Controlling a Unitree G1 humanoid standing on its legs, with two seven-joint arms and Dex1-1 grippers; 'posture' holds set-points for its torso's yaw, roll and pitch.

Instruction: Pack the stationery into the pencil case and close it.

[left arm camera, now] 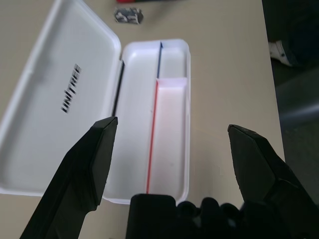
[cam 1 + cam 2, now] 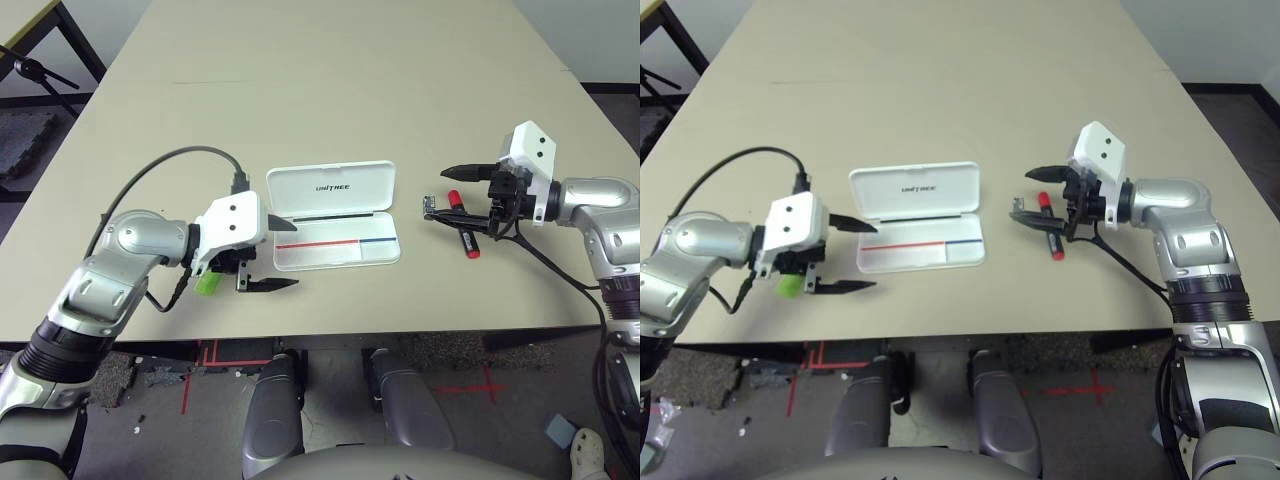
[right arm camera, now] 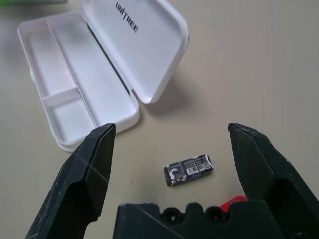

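White pencil case (image 2: 335, 218) lies open mid-table, lid back, tray with red-blue stripe bare. Lime-green highlighter (image 2: 207, 283) sits on table under my left hand (image 2: 272, 254), just left of case; fingers spread wide, gripping nothing. Right hand (image 2: 462, 200) also spread, empty, hovering over slim red marker (image 2: 463, 236) and small black-silver piece (image 3: 189, 170), both right of case. Marker's long axis runs diagonally, toward me and rightward. Right hand nearer those two; left nearer highlighter.
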